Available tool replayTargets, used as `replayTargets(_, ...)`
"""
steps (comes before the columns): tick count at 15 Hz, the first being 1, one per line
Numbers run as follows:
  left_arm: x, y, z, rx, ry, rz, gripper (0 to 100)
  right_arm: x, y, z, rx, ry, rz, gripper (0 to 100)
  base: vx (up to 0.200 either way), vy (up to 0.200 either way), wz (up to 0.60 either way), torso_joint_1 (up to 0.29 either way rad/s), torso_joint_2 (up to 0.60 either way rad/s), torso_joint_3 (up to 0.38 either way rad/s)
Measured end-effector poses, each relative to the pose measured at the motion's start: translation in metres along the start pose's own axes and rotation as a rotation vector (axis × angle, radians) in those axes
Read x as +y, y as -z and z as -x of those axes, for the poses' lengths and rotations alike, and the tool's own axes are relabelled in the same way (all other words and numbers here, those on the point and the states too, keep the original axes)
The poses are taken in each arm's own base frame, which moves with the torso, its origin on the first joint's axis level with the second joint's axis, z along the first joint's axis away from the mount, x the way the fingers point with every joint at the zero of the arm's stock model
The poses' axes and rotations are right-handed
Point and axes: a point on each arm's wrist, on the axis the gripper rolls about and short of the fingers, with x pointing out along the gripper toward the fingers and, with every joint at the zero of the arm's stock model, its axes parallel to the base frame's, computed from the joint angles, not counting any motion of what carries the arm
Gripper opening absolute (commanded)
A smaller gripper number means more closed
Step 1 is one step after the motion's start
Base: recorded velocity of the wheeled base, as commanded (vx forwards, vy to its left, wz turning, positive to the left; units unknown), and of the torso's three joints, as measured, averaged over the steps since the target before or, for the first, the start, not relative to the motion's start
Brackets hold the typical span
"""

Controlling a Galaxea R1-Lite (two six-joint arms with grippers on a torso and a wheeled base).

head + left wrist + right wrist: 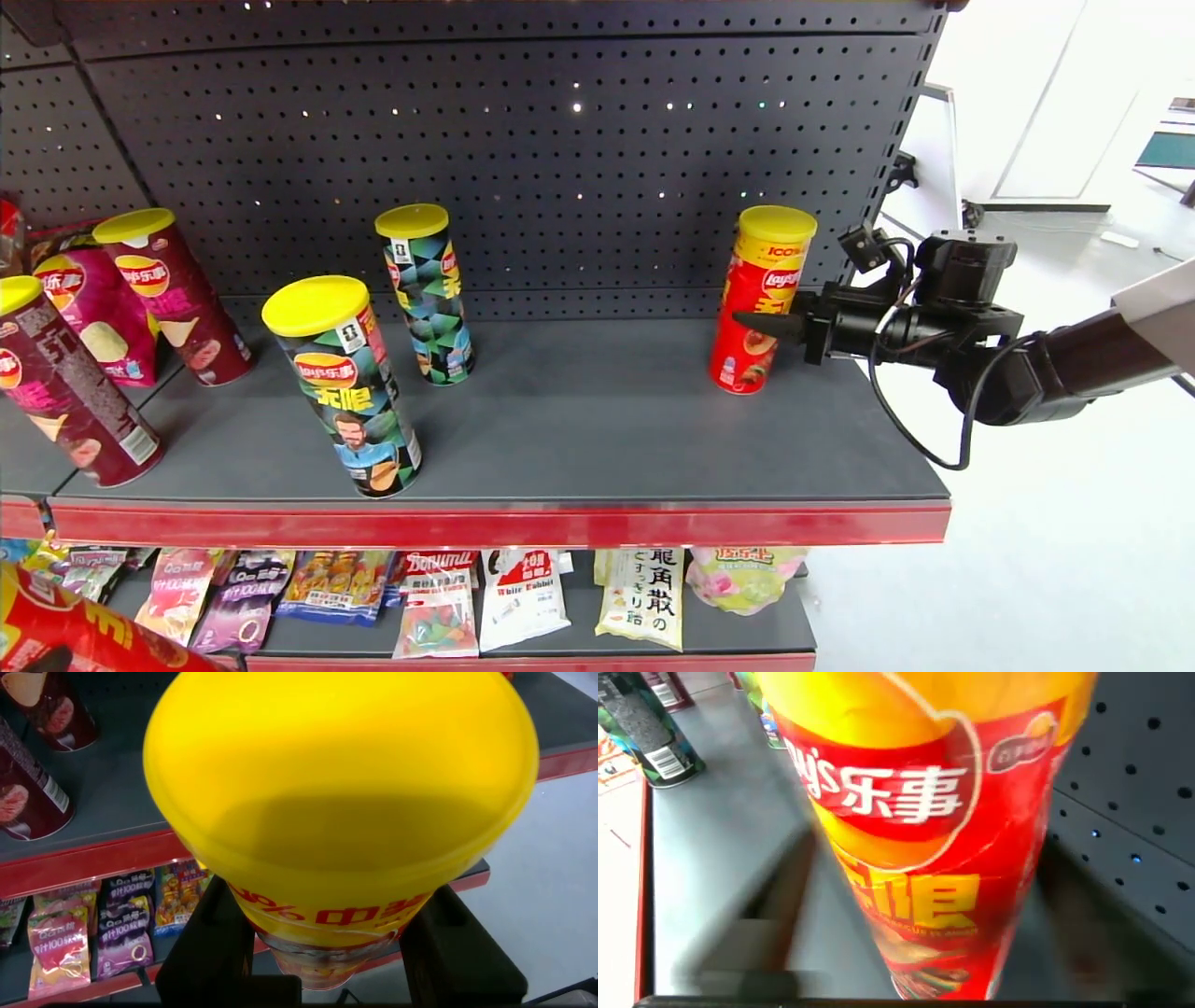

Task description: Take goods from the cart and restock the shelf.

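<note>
Nearest to me, low on the robot's left, the left pincer (327, 957) is clamped on a held can (336, 793), its yellow lid turned up toward the wrist. That can waits its turn, in front of the shelf and below its red front edge. Snack bags (523, 597) lie on the lower shelf beneath.

Up on the shelf (607, 420), a patterned can (350, 383) stands near the front and a second one (428, 294) further back. Maroon cans (65, 383) crowd the left end.

Further in and to the right, the red can (761, 299) stands upright on the shelf, close to the pegboard (560, 159). The right pincer (761, 327) sits around its middle; whether it is closing to grip or has let go I cannot tell.

So this could be the gripping step or the placing step. The can's base should sit flat before the grip goes. The pincer should then part fully and draw straight back toward the open right end. A tall, narrow can like this would tip from a sideways brush.

It is a slim tube, red low down and yellow near the top, with a glossy wrap and a yellow lid.
</note>
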Motion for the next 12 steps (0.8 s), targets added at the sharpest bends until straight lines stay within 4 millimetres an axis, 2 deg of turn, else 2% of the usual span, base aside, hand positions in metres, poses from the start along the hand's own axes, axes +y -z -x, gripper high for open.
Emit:
replayTargets(5, 0.0, 0.001, 0.0, 0.002, -0.005, 0.001, 0, 0.006, -0.004, 0.003, 0.008, 0.116, 0.006, 0, 0.0, 0.0, 0.0, 0.0, 0.0, 0.0)
replayTargets(8, 0.0, 0.001, 0.0, 0.006, -0.007, 0.001, 0, 0.031, -0.007, 0.013, 0.038, 0.195, -0.015, 0, 0.0, 0.0, 0.0, 0.0, 0.0, 0.0)
replayTargets(12, 0.001, 0.001, -0.002, 0.011, -0.01, 0.002, 0, 0.073, -0.011, 0.037, 0.025, 0.286, 0.007, 0, 0.0, 0.0, 0.0, 0.0, 0.0, 0.0)
